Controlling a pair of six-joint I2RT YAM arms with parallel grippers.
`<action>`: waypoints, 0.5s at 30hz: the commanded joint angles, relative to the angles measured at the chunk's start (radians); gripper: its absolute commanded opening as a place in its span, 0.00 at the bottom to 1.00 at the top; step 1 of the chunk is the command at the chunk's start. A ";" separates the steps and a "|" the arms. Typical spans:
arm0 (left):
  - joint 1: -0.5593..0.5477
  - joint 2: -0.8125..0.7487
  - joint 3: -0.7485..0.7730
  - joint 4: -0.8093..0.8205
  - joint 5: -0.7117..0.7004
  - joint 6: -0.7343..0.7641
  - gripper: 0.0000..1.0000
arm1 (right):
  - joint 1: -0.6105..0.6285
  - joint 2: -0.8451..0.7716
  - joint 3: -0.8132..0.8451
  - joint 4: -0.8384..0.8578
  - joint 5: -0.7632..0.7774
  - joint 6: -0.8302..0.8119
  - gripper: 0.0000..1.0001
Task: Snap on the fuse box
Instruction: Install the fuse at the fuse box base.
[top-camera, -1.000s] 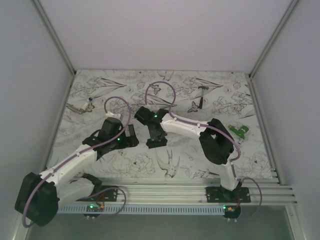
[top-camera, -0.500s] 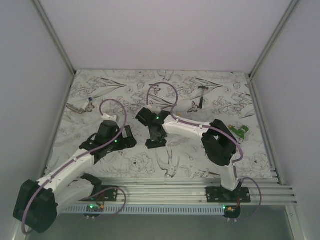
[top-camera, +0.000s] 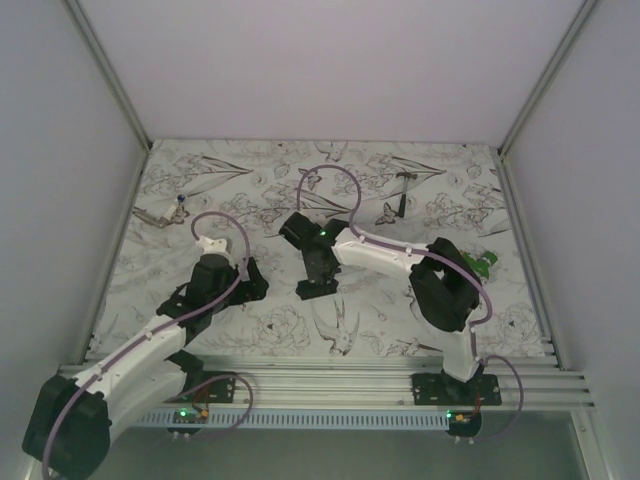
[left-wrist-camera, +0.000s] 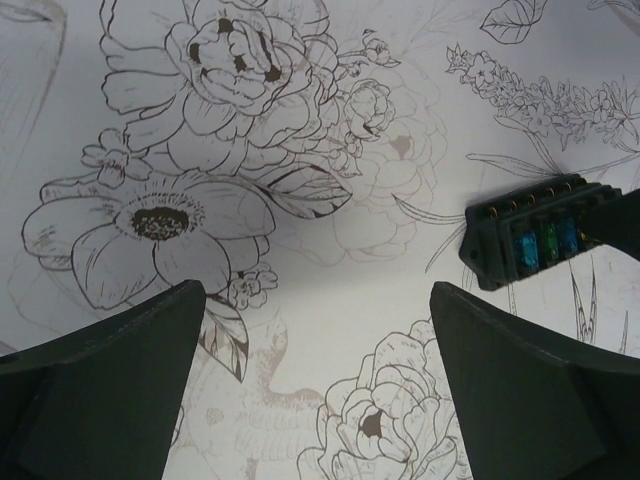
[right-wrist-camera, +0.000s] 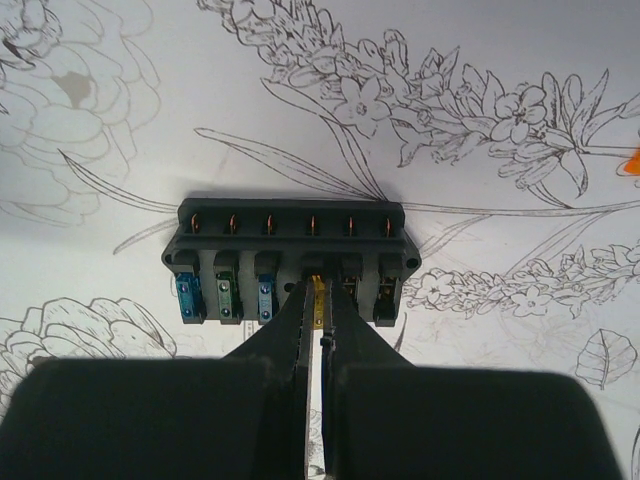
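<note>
The fuse box (right-wrist-camera: 290, 250) is a black block lying flat on the flower-printed table, with blue and green fuses in its left slots. My right gripper (right-wrist-camera: 320, 292) is shut on a thin yellow fuse (right-wrist-camera: 319, 300) at the box's fourth slot. From above, that gripper (top-camera: 318, 280) covers only part of the fuse box (top-camera: 316, 291). My left gripper (left-wrist-camera: 318, 300) stands wide open over bare table with nothing between its fingers. In the left wrist view the fuse box (left-wrist-camera: 540, 235) lies off to the right. From above, the left gripper (top-camera: 245, 280) sits well left of the box.
A small green object (top-camera: 483, 262) lies by the right arm's elbow. A tiny hammer (top-camera: 404, 190) rests at the back right. A small metal tool (top-camera: 160, 214) lies at the far left. The arms' mounting rail (top-camera: 330, 375) runs along the near edge.
My left arm has drawn back toward the near left, away from the fuse box, still open. The right gripper has stayed shut at the box, shifting slightly to the right.
</note>
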 joint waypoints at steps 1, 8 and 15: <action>0.007 0.057 -0.008 0.111 -0.009 0.044 1.00 | -0.021 0.001 -0.066 -0.088 -0.018 -0.044 0.00; 0.007 0.187 0.013 0.166 0.029 0.048 1.00 | -0.037 0.010 -0.054 -0.103 -0.017 -0.015 0.00; 0.007 0.210 0.009 0.198 0.030 0.050 1.00 | -0.038 0.078 -0.023 -0.128 -0.010 0.009 0.00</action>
